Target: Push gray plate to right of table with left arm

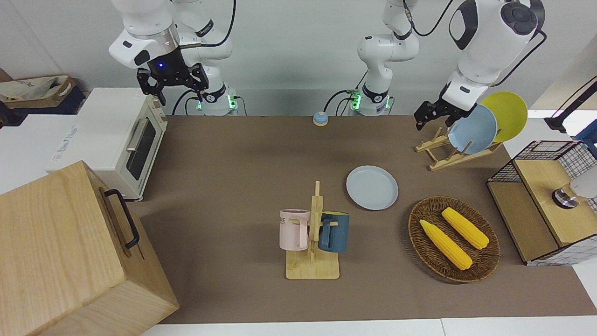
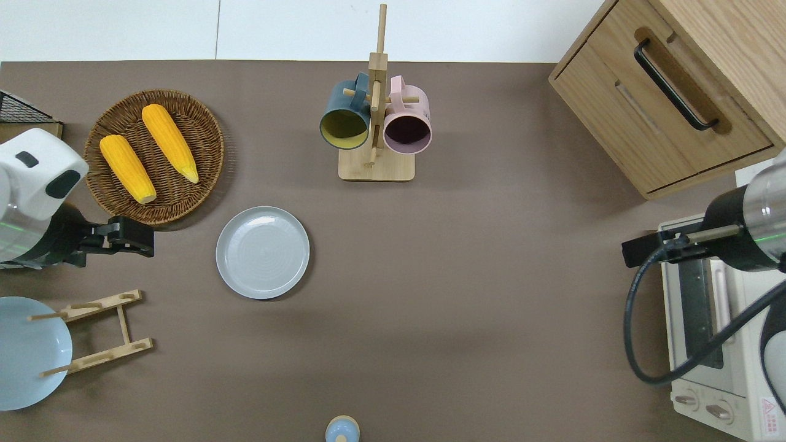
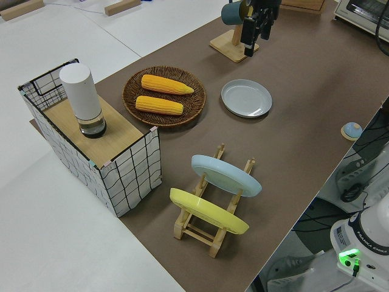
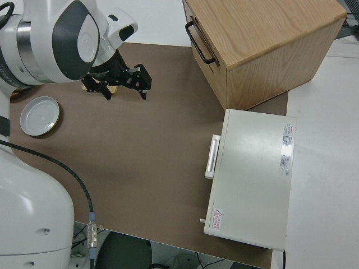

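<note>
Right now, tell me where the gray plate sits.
The gray plate lies flat on the table, toward the left arm's end, nearer to the robots than the mug rack and beside the corn basket.
</note>
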Controlling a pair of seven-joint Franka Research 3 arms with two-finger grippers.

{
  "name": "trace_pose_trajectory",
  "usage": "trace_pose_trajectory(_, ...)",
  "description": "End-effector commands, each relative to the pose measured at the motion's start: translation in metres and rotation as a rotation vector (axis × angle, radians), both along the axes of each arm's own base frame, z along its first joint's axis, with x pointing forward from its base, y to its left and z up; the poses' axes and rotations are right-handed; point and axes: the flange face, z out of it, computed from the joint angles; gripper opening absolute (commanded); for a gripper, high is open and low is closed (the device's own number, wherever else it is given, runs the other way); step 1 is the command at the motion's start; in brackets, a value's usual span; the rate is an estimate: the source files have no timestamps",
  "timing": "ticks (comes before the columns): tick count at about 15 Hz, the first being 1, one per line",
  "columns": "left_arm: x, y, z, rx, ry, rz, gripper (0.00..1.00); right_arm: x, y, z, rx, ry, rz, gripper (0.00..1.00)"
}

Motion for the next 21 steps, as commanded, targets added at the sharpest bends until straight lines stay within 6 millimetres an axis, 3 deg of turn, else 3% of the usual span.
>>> trace_pose_trajectory(1,0.007,-0.012,-0.051,-0.011,-0.023,0.032,1.0,-0.003,-0.002,0.004,0.004,0.005,-0.017,0.983)
trace_pose_trajectory(7,0.009,-0.035,-0.133,-0.003,-0.066,0.103,1.0,-0.003,-0.001,0.004,0.002,0.004,-0.015,0.983)
trace_pose_trajectory(10,0.01,-0.036,-0.169,-0.003,-0.068,0.106,1.0,-0.003,-0.001,0.004,0.002,0.004,-0.015,0.983)
trace_pose_trajectory(18,0.017,-0.036,-0.238,-0.009,-0.095,0.112,0.99,-0.003,-0.002,0.004,0.002,0.004,-0.017,0.983)
trace_pose_trajectory(21,0.017,-0.037,-0.244,-0.008,-0.086,0.108,0.99,-0.003,-0.001,0.004,0.002,0.004,-0.015,0.983)
